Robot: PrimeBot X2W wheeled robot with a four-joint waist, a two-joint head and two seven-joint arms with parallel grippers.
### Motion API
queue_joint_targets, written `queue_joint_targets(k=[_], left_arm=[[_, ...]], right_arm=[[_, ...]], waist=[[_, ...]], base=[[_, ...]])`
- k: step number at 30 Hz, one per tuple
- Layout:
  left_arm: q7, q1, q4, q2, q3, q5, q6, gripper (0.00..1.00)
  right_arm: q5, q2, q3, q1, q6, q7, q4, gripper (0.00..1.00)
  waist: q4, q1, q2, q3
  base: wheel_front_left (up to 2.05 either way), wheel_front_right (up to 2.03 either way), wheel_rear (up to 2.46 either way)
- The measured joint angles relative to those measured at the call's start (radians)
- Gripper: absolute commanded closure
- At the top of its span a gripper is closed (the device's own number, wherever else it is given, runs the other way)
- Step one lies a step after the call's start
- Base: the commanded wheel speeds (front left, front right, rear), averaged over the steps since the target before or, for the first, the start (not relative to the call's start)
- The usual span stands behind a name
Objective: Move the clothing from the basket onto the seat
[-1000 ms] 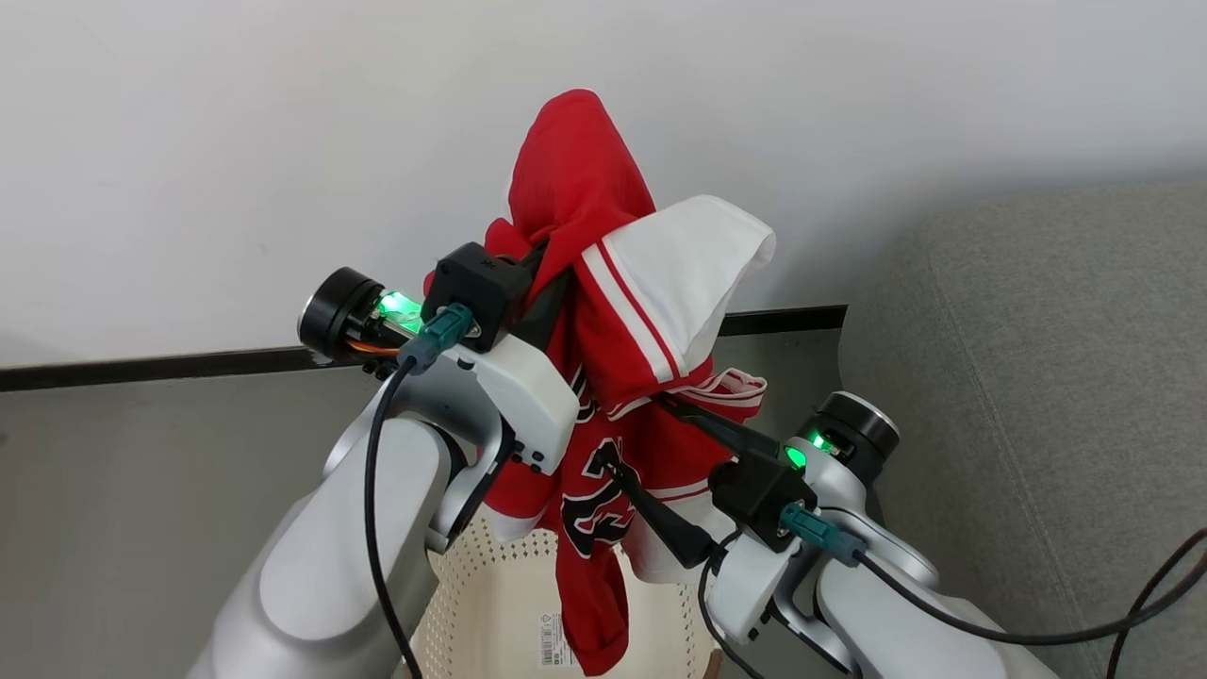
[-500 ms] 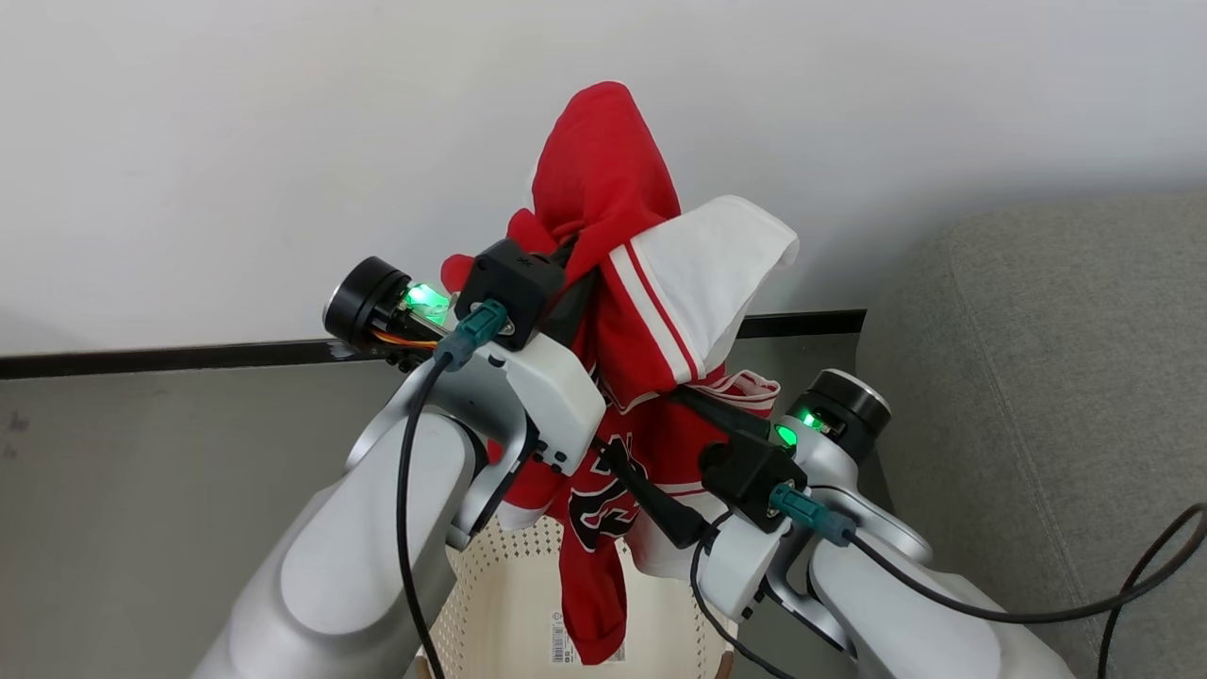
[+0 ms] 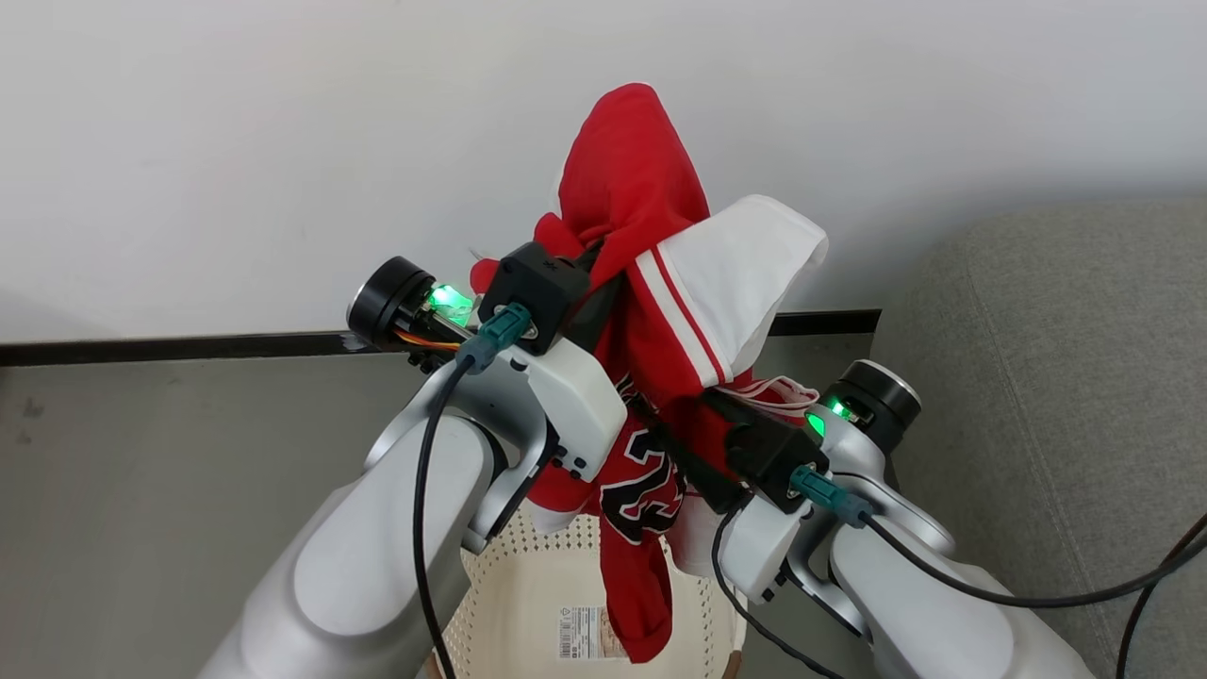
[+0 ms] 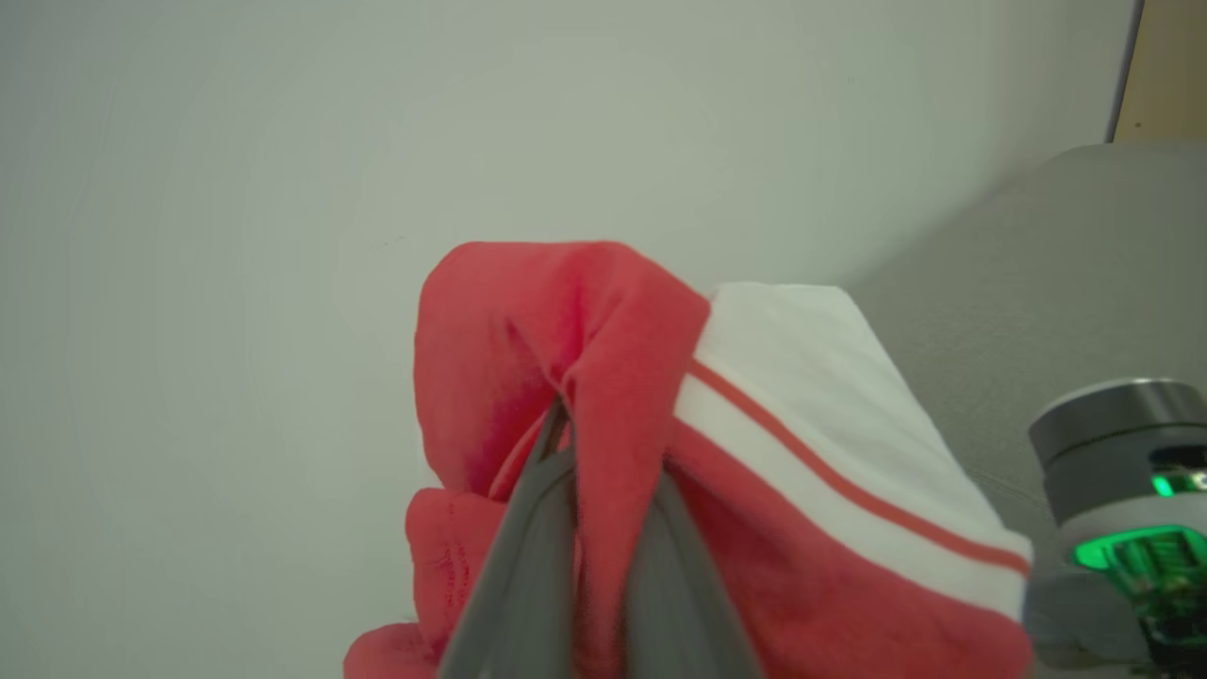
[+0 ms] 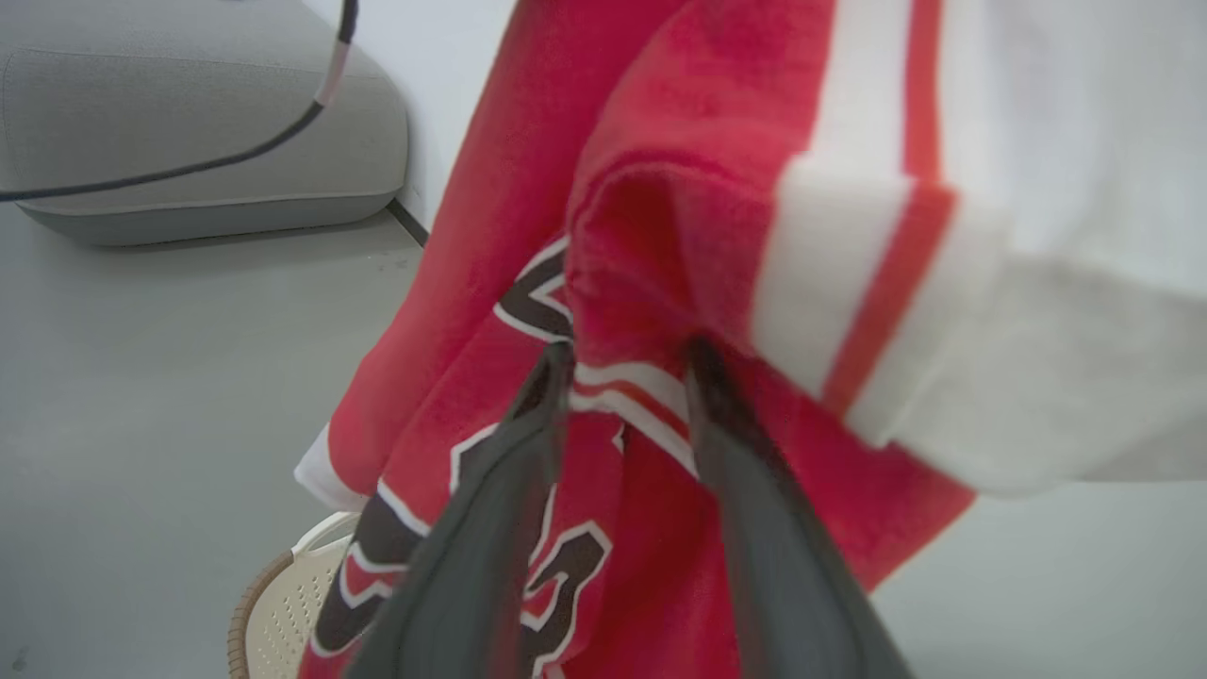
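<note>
Hanging in a bunch between the two arms, the clothing (image 3: pixel 651 283) is up in the air against the far wall (image 3: pixel 236 141), above the basket (image 3: pixel 547 542). Its lowest red tail dangles in front of the basket's base beside the label sticker (image 3: pixel 585 632); whether that tail is clear of the rim cannot be told. The left pincer (image 4: pixel 603 453) is clamped on a red fold near the top of the bunch. The right pincer (image 5: pixel 630 363), lower and further right, is closing on a fold at the striped hem, just above the black-and-white number. A white panel with red stripes drapes loose over the right side and seems held by neither. The seat (image 3: pixel 1037 377) lies to the right, near the basket but apart from it. To carry well, I judge the bundle should rise until the tail leaves the basket before any sideways travel, or the basket may be dragged along. Both arms should then swing right together at an even gap, so the cloth is neither pulled out of a grip nor let sag. The loose white panel could slide off, so a slow move suits. Release should wait until the bunch rests well in from the seat's rounded edge, away from the black cable (image 3: pixel 1084 594).
</note>
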Motion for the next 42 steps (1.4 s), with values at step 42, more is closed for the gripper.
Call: queue_joint_targets(k=[42], left_arm=[[-0.064,0.034,0.069,-0.002,0.040,-0.045,0.065,1.00]], right_arm=[[0.021,0.002,-0.232,0.024,0.000,0.000,-0.081,1.00]], waist=[[-0.065,0.0000,0.0000,0.026]], base=[[0.00,0.00,0.00]])
